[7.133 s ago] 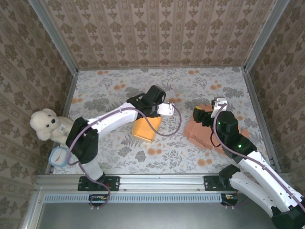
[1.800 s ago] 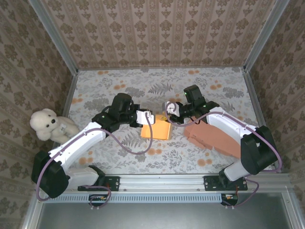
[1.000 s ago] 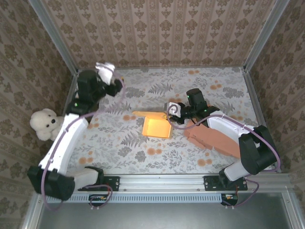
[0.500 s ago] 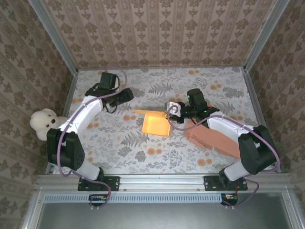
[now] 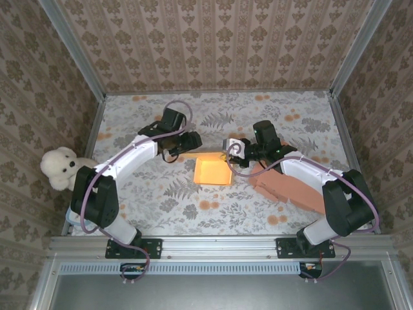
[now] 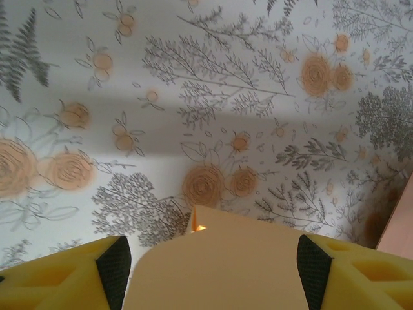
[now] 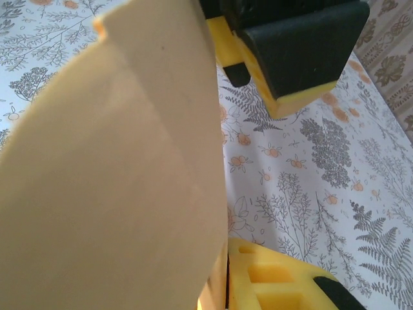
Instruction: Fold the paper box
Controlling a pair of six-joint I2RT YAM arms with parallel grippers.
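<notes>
The orange paper box lies open in the middle of the table, with one flap reaching left from its far edge. My left gripper hangs open over that flap. In the left wrist view the flap lies between the black pads, touching neither. My right gripper is shut on the flap's right end. In the right wrist view the tan paper runs down against my yellow finger and hides the other finger. The left gripper shows just beyond the paper.
A stack of flat terracotta sheets lies at the right under my right arm. A white teddy bear sits at the left edge. Patterned walls close the table in on three sides.
My left arm has swung from the back left corner down to the box's flap, its jaws wider. The right gripper has come over from the terracotta sheets and shut, and the box now lies open.
</notes>
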